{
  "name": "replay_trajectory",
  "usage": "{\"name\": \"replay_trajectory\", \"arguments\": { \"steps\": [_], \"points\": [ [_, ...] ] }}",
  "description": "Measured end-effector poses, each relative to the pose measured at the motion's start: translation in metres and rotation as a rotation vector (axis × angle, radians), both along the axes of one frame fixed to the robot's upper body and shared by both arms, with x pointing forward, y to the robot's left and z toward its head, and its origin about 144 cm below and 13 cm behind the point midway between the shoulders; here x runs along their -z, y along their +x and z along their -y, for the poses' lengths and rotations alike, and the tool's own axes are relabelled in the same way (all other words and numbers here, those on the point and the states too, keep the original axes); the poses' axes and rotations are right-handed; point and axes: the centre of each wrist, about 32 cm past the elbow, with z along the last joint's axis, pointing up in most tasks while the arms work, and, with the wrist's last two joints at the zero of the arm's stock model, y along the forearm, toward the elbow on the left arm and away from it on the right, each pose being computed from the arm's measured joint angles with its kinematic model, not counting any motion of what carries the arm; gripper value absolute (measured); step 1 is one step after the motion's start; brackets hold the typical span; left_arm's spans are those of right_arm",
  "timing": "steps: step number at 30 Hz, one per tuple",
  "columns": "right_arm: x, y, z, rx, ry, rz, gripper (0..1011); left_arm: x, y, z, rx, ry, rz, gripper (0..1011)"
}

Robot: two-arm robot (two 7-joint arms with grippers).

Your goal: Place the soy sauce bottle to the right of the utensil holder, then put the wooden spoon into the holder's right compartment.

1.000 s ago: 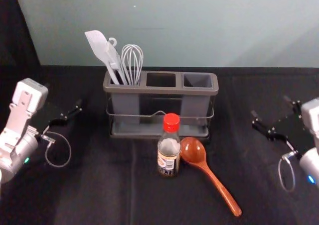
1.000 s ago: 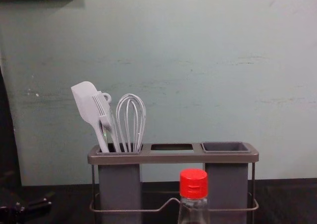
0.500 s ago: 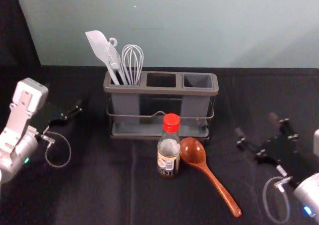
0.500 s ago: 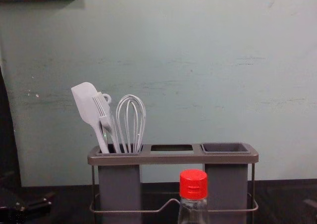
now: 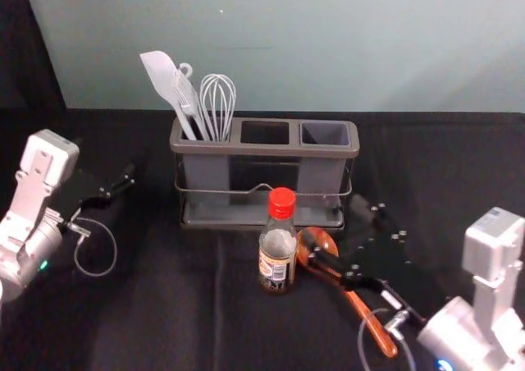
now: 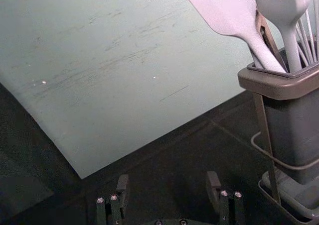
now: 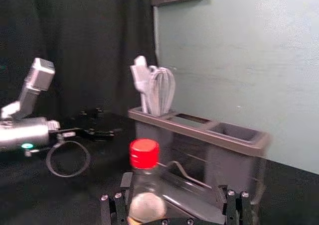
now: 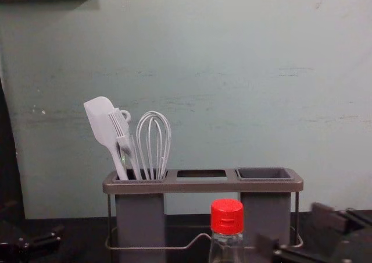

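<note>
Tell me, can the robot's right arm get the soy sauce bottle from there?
Probably yes. The right gripper is open, beside the upright bottle, and I see nothing standing between them. The wooden spoon lies flat below, so it shouldn't block the way.

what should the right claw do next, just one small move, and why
Probably ease the right claw, fingers open, left toward the soy sauce bottle: the task puts it first, and it stands ungripped in front of the utensil holder, beside the claw, which hangs over the wooden spoon.
</note>
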Motion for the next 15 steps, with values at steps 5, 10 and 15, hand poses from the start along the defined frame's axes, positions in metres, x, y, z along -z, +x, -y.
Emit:
{"name": "replay_trajectory", "arguments": {
  "steps": [5,10,15],
  "points": [
    [-0.001,0.003,-0.014,-0.039,0.0,-0.001,1003,0.0,0.0,0.0,0.0,0.0,0.0,1000],
    [-0.003,0.01,-0.025,-0.052,-0.014,0.003,1003,0.0,0.0,0.0,0.0,0.0,0.0,1000],
    [-0.004,0.019,-0.032,-0.055,-0.019,0.004,1003,0.0,0.0,0.0,0.0,0.0,0.0,1000]
  ]
}}
